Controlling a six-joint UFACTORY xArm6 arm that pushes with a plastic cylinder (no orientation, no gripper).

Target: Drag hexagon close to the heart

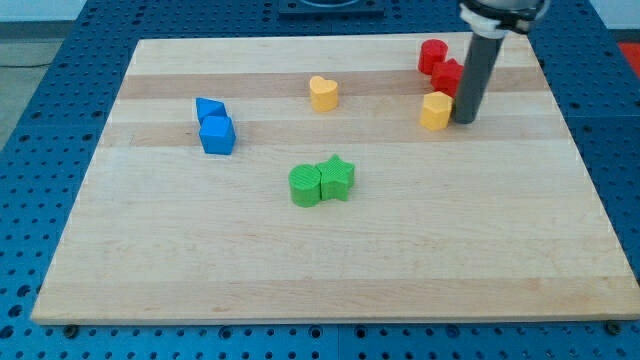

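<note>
Eight blocks are lying on the board (330, 270), and no container is showing anywhere in the camera view, so nothing is sitting inside anything. Two red blocks are crowding the view's top right: one (432, 54) nearer the top edge, another (447, 76) just below it and touching it, its right side hiding behind the rod (477, 75); the upper one is a cylinder, the lower one's shape I cannot make out. Directly under them, the yellow hexagon (436, 111) is resting, and my tip (465, 120) is standing just beside it on the view's right, touching or nearly so. This arm is carrying no jaws, only the rod, so nothing is being clamped. Well apart to the view's left, the yellow heart (323, 93) is sitting alone. Farther left, a blue block (209, 107) and a blue cube (217, 136) are touching each other. Near the board's middle, a green block (305, 186) and a green star (337, 178) are pressing side by side.
</note>
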